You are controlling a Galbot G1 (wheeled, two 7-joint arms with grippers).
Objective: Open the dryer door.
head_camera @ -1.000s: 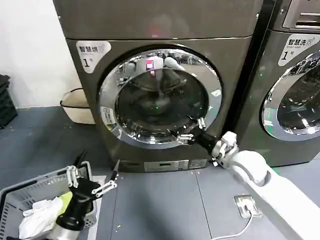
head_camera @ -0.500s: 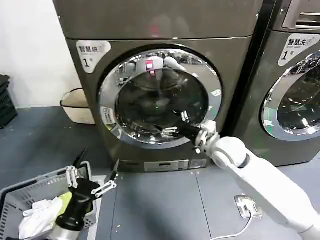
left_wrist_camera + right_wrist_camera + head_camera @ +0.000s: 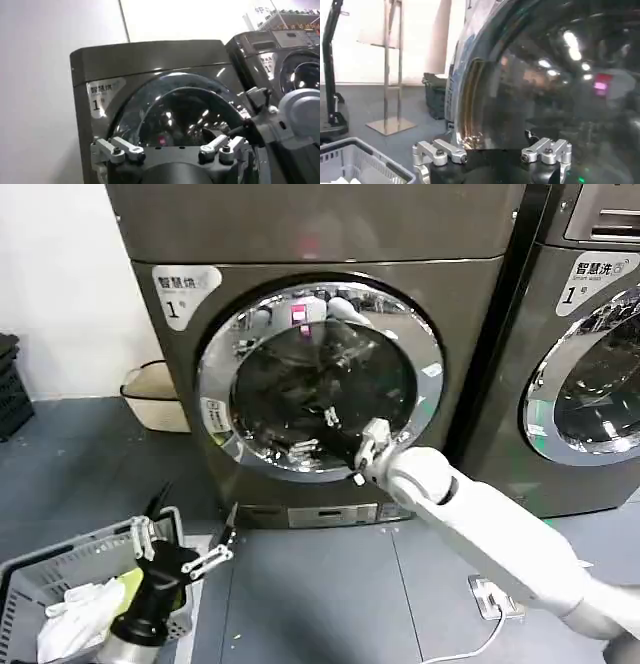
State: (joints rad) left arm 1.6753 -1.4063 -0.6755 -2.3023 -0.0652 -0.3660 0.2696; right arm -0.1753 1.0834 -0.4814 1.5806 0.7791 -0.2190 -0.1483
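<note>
The dryer [image 3: 330, 244] is a dark bronze-grey front-loader with a white badge marked 1. Its dryer door [image 3: 216, 384], a chrome ring round dark glass, looks flush with the front. My right gripper [image 3: 315, 434] is open right in front of the lower middle of the glass, with nothing between its fingers. In the right wrist view the right gripper [image 3: 493, 158] faces the dryer door [image 3: 545, 100] from very near. My left gripper [image 3: 185, 546] hangs open and idle low at the left. From the left wrist view, the left gripper [image 3: 171, 156] looks up at the dryer door [image 3: 185, 115].
A second like machine [image 3: 590, 364] stands close on the right. A grey basket [image 3: 60, 569] holding white cloth [image 3: 75, 609] sits on the floor under the left arm. A woven basket [image 3: 155, 399] stands left of the dryer. A floor socket [image 3: 497, 596] with a cable lies at the right.
My right gripper has swept leftward from the door's lower right rim across the glass to its lower middle. The left arm has stayed still.
</note>
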